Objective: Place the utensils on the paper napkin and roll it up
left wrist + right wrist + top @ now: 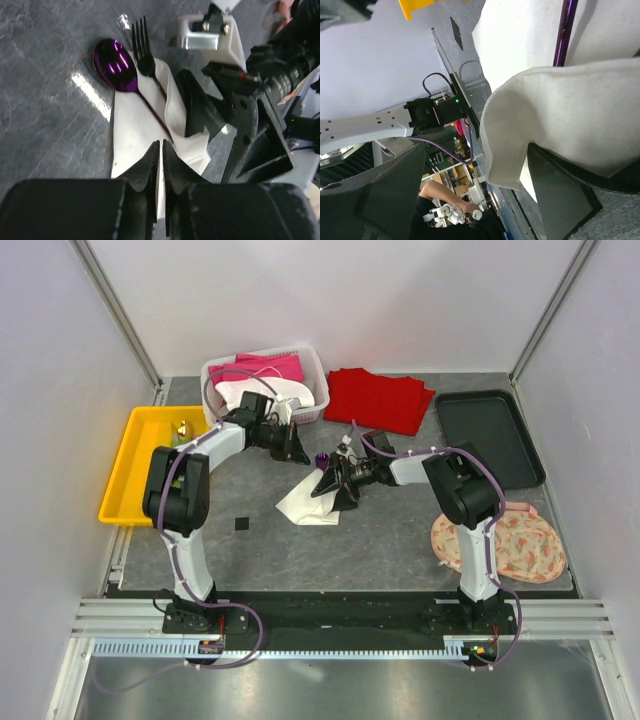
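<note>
- On the paper napkin [305,506]: handles of a purple spoon [114,64] and a dark fork [144,47], lying side by side and running under a folded-over flap. Spoon bowl and fork tines lie past the napkin's edge, on the grey table [400,540].
- At the napkin's flap: right gripper [328,487], jaws spread wide and clasping nothing. Flap draped over one finger [560,195].
- Just beyond the napkin, on the spoon-bowl side: left gripper [292,447], fingers [145,165] drawn almost together with only a slit between, nothing clamped.
- Left of the napkin, well apart: yellow tray [125,475].
- Behind the napkin: white basket [312,368] holding pink and white fabric, with red cloth [380,400] beside it.
- Right of the napkin, well apart: black tray [488,435]. Nearer the arm bases, a round patterned mat [520,545].
- Near the napkin, toward the left arm's base: small black square [242,524].
</note>
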